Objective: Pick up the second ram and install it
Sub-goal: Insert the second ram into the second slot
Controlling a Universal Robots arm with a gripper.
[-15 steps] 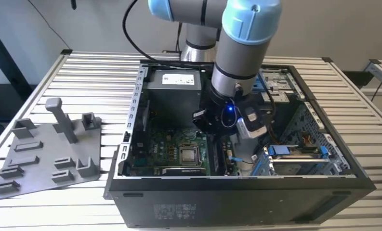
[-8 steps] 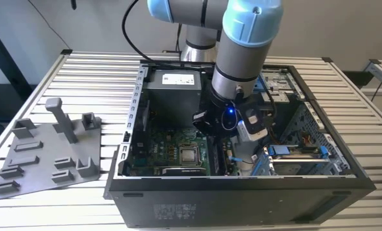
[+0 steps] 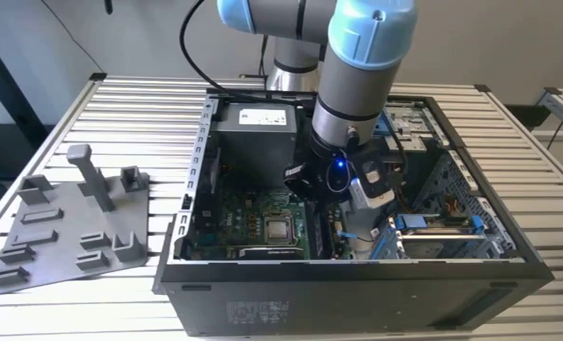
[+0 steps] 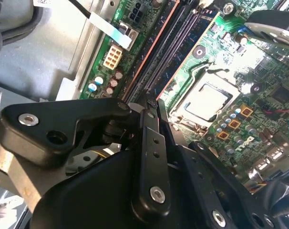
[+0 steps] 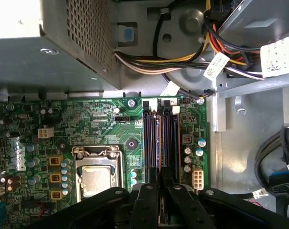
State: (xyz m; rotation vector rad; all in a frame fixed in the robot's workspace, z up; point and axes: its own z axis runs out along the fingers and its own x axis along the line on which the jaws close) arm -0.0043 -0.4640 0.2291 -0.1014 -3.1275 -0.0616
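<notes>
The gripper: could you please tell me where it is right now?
In the first wrist view, the gripper hangs inside the open computer case, over the motherboard's long black memory slots, beside the processor socket.

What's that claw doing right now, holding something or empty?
Claw: down inside the computer case, at the motherboard's memory slots; it is nearly closed, but whether it is holding anything cannot be told.
</notes>
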